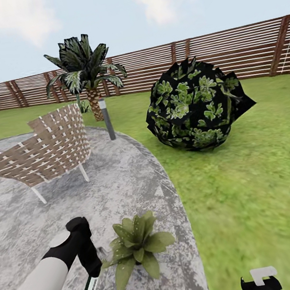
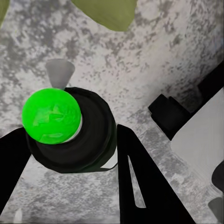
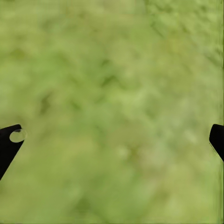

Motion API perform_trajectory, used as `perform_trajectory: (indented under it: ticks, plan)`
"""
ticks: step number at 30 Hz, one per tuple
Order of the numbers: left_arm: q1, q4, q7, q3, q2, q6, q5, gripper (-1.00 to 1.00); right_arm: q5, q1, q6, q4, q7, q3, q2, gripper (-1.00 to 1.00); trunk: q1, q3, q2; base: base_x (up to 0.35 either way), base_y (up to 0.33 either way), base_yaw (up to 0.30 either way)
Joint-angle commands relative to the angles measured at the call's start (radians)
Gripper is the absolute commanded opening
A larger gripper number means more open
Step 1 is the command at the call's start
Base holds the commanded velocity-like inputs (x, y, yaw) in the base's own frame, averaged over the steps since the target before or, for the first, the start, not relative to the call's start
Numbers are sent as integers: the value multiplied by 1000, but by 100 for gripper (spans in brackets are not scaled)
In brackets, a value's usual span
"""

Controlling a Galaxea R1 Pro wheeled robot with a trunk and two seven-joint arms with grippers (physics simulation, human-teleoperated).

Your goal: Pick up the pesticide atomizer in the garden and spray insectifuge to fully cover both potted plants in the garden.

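You've got the pesticide atomizer point(image 1: 88, 288) pinched in your left gripper point(image 1: 92, 267), hanging over the stone patio point(image 1: 136, 175) near its lawn-side edge, long axis close to vertical, tilted a little, bottle end down. From the left wrist, the bottle point(image 2: 70, 128) sits clamped between the dark fingers. The potted plant point(image 1: 136, 246) is just beside it, on the side towards your right arm, so that's where the nozzle has to face. Your right gripper point(image 1: 260, 282) hangs spread and empty over the grass point(image 3: 112, 93), farther off.
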Motion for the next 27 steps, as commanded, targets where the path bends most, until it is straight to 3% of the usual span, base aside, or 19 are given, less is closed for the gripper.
perform_trajectory:
  ticks: [1, 10, 14, 21, 27]
  plan:
    - [-1, -1, -7, -3, 3, 11, -5, -100, -10, 0, -3, 0, -1, 9, 0, 100, 0, -1, 0, -72, -286, 279]
    - [2, 1, 4, -3, 21, 10, -8, -100, -10, 0, -3, 0, -1, 9, 0, 100, 0, -1, 0, -65, -285, 279]
    - [2, 2, 42, -3, 26, 10, -7, -100, -10, 0, -3, 0, -1, 9, 0, 100, 0, -1, 0, 52, -263, 279]
    - [75, -1, 119, 4, 41, 2, -4, -100, -9, 0, -3, 0, 0, 9, 1, 100, 0, -1, 0, 6, -31, 279]
    - [80, -13, 126, 11, 29, 8, 5, -100, -9, 0, -3, 0, 0, 9, 1, 100, 0, -1, 0, 0, 0, 275]
